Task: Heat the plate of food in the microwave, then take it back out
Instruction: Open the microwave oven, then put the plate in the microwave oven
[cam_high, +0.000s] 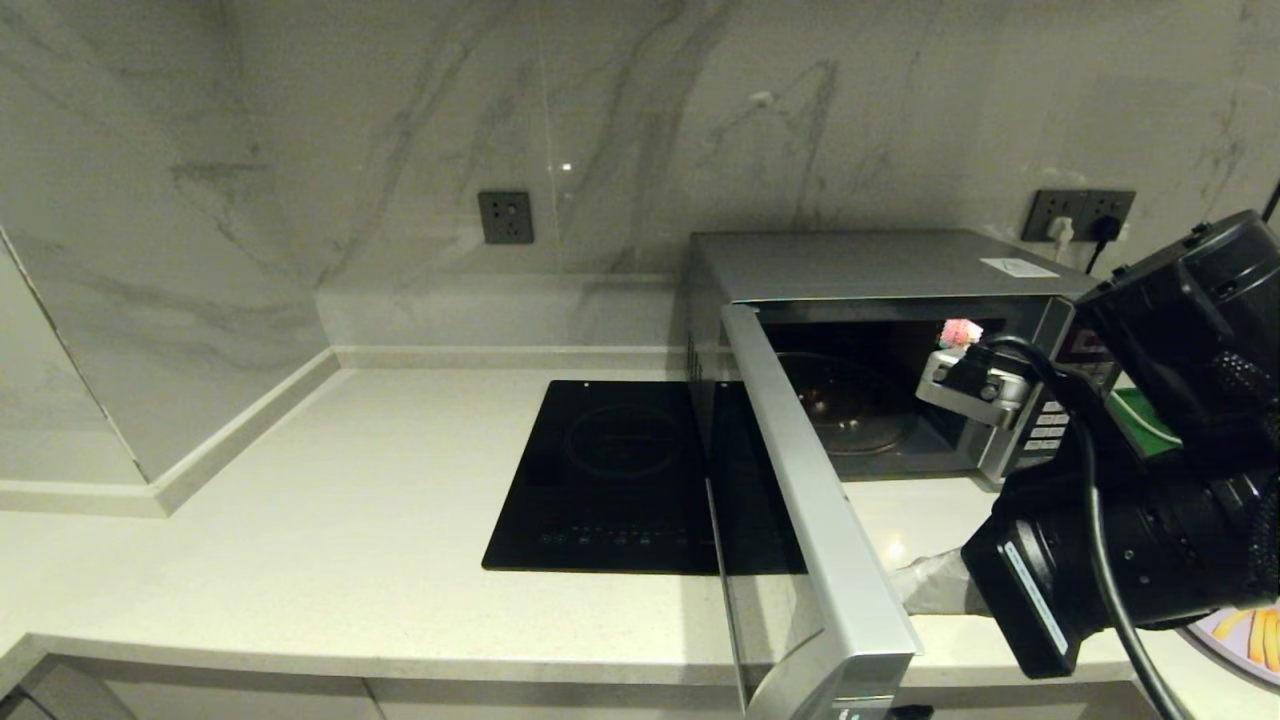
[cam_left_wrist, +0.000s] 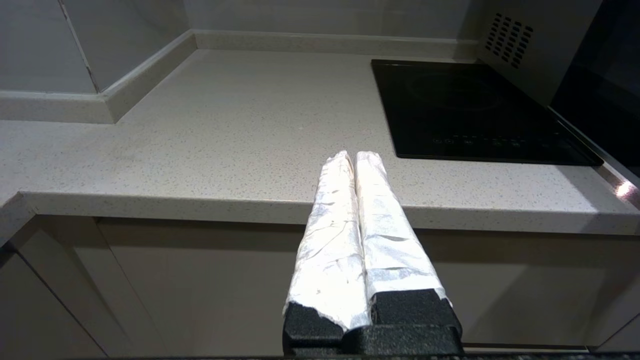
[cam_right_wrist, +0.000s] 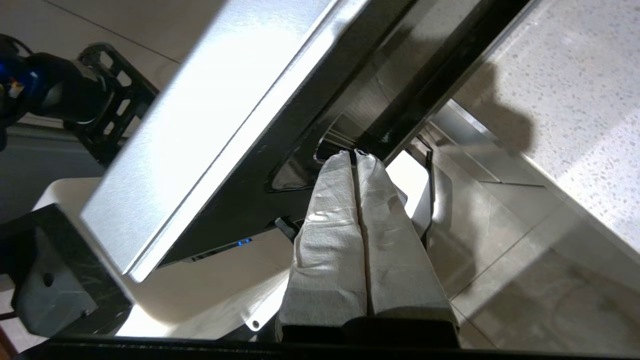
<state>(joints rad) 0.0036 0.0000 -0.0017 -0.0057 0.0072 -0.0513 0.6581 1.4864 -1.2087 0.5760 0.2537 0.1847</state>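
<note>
The silver-grey microwave (cam_high: 860, 262) stands at the back right of the counter with its door (cam_high: 800, 500) swung wide open toward me. Its dark cavity shows the glass turntable (cam_high: 850, 405) and a small pink-and-white item. The plate of food (cam_high: 1218, 630), lavender with yellow sticks, peeks out at the bottom right edge, mostly hidden under my right arm. My right gripper (cam_high: 915, 585) is shut and empty, its tips close to the door's inner face (cam_right_wrist: 200, 135); whether they touch it I cannot tell. My left gripper (cam_left_wrist: 354, 155) is shut and empty, hanging before the counter's front edge.
A flat black induction cooktop (cam_high: 610, 475) lies left of the microwave, also seen in the left wrist view (cam_left_wrist: 470, 110). A green tray (cam_high: 1140, 420) sits right of the microwave behind my right arm. Marble walls and a corner ledge (cam_high: 240, 430) bound the pale counter.
</note>
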